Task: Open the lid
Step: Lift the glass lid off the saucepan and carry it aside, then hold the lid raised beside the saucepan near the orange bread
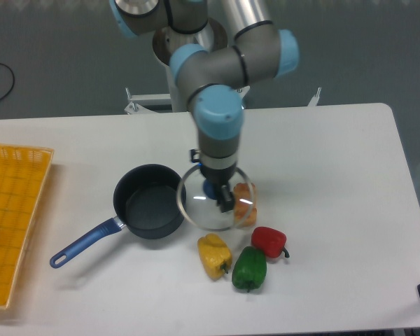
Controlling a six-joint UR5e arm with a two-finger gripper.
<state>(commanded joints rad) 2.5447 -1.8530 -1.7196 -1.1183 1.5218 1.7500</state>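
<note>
The round glass lid point(208, 208) with its thin metal rim hangs in the air to the right of the dark blue saucepan point(148, 211), partly over the orange bread piece point(248, 207). My gripper point(216, 190) is shut on the lid's blue knob, pointing straight down from above. The saucepan stands uncovered with its inside showing, and its long blue handle point(82, 243) points to the lower left.
A yellow pepper point(214, 255), a green pepper point(249, 268) and a red pepper point(269, 241) lie just below the lid. A yellow basket point(14, 210) sits at the table's left edge.
</note>
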